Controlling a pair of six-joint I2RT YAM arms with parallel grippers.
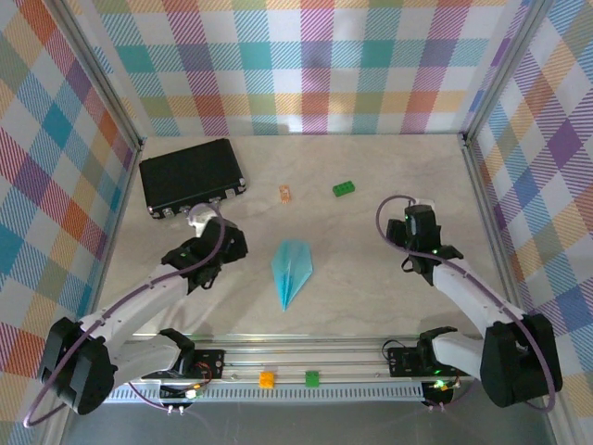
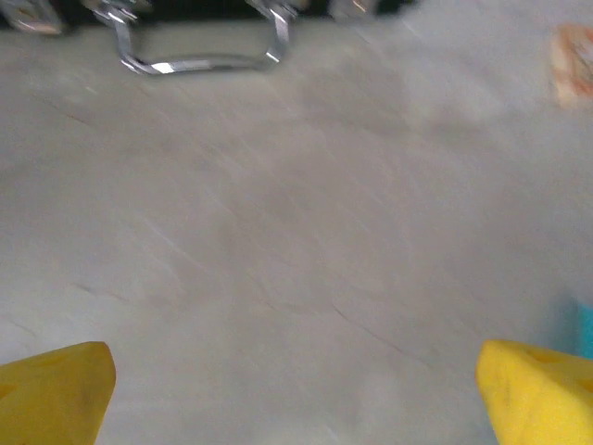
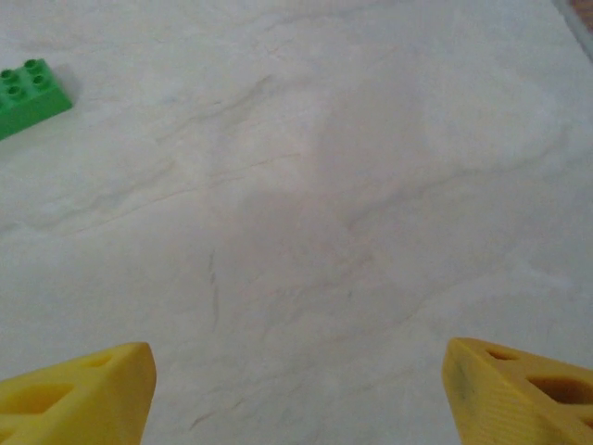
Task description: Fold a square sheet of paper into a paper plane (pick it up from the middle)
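The paper plane (image 1: 292,269) is seen lying flat mid-table, its long point turned toward the near edge, touched by neither arm. The left gripper (image 2: 295,380) is held near it on the left, fingers spread wide over bare table (image 2: 278,232), and a cyan sliver of the plane is caught at that wrist view's right edge. The right gripper (image 3: 296,362) is held well apart on the right, likewise spread wide, nothing gripped. A green brick (image 1: 344,189) and a black case (image 1: 192,173) are spotted farther back.
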